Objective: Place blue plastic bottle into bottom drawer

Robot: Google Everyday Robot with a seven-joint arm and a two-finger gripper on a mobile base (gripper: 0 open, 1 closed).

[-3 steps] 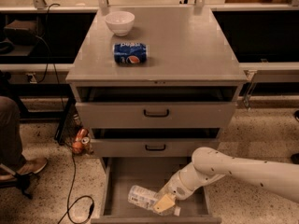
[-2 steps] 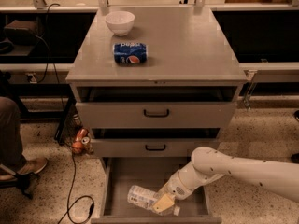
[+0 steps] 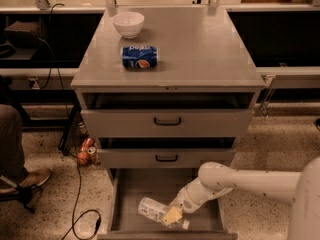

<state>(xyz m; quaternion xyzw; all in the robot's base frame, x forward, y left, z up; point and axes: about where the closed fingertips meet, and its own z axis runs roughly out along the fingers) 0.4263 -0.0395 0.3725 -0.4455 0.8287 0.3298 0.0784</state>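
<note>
My arm has shifted and the gripper has come down a little since the earlier frames, though from my station the gripper (image 3: 172, 217) and the bottle appear almost where they were a second ago. The gripper is down inside the bottom drawer (image 3: 126, 193), near its front right, and overlaps the right end of the blue plastic bottle (image 3: 151, 208). It is closed on the bottle.

The bottle lies on its side on the drawer floor, a little left of centre and close to the front edge, angled slightly with its left end farther back. The drawer is pulled well out, with bare grey floor behind the bottle.

My white arm (image 3: 250, 179) comes in from the right edge and bends down over the drawer's right wall to the gripper.

Above it, the middle drawer (image 3: 130, 159) and the top drawer (image 3: 120, 124) each stand a little open, black handles facing me.

On the cabinet top (image 3: 210, 49) a blue Pepsi can (image 3: 139, 57) lies on its side, with a white bowl (image 3: 128, 24) just behind it.

On the floor to the left I see two orange cans (image 3: 86, 151), a black cable (image 3: 76, 199) and a person's leg (image 3: 10, 141).
</note>
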